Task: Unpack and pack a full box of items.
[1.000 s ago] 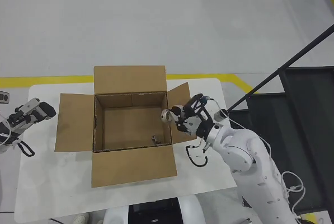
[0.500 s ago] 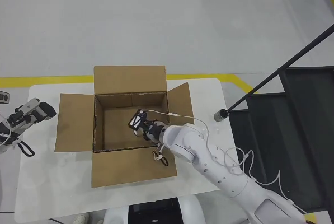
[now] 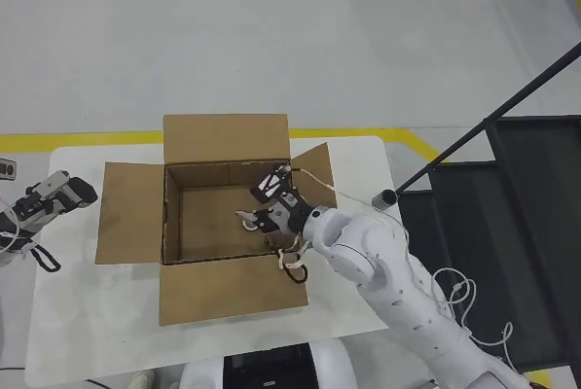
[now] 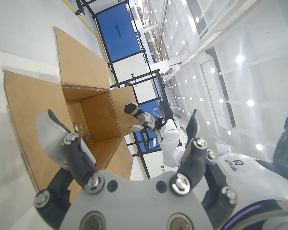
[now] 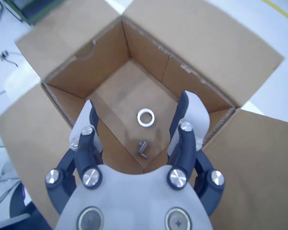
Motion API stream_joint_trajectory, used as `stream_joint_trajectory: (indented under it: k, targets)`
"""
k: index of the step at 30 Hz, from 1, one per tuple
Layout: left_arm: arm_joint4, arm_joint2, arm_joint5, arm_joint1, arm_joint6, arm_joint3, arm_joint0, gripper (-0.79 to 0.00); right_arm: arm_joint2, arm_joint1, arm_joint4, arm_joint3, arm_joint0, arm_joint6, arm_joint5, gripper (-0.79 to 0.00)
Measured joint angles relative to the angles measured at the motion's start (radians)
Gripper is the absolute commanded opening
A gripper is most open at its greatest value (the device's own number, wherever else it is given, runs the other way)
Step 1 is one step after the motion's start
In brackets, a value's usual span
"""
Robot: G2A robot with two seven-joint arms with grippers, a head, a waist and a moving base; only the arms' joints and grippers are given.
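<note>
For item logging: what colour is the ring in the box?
White ring; clearest in the right wrist view.

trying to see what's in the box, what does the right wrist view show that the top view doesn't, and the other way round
Right wrist view: a white ring and a small grey metal part lying apart on the box floor, the part nearer a corner.
Top view: the white table, the left gripper out past one side flap of the box, and a small dark object near the table's edge.
Both: the open cardboard box, flaps spread, and the right gripper, open, above its inside.
</note>
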Motion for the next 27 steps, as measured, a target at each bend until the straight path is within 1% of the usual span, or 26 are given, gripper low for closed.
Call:
stream_joint_trajectory:
  k: [2,5,8,10,13,17,19,22,27]
  targets:
    - [0.0,0.0,0.0,0.0,0.0,0.0,0.0,0.0,0.105,0.014,0.042,-0.074,-0.065,-0.039,-0.012,0.0]
    - [0.0,0.0,0.0,0.0,0.0,0.0,0.0,0.0,0.254,0.029,0.063,-0.135,-0.148,-0.093,-0.025,0.0]
    - [0.0,0.0,0.0,0.0,0.0,0.0,0.0,0.0,0.383,0.039,0.063,-0.136,-0.217,-0.149,-0.019,0.0]
    - [0.0,0.0,0.0,0.0,0.0,0.0,0.0,0.0,0.455,0.045,0.034,-0.119,-0.252,-0.168,-0.009,0.0]
    - [0.0,0.0,0.0,0.0,0.0,0.0,0.0,0.0,0.527,0.051,-0.016,-0.083,-0.291,-0.183,0.015,0.0]
    - [0.0,0.0,0.0,0.0,0.0,0.0,0.0,0.0,0.576,0.055,-0.089,-0.029,-0.336,-0.212,0.043,0.0]
    - [0.0,0.0,0.0,0.0,0.0,0.0,0.0,0.0,0.59,0.054,-0.089,0.002,-0.355,-0.242,0.07,0.0]
    - [0.0,0.0,0.0,0.0,0.0,0.0,0.0,0.0,0.585,0.053,-0.099,0.06,-0.368,-0.249,0.091,0.0]
    - [0.0,0.0,0.0,0.0,0.0,0.0,0.0,0.0,0.558,0.049,-0.092,0.172,-0.355,-0.241,0.123,0.0]
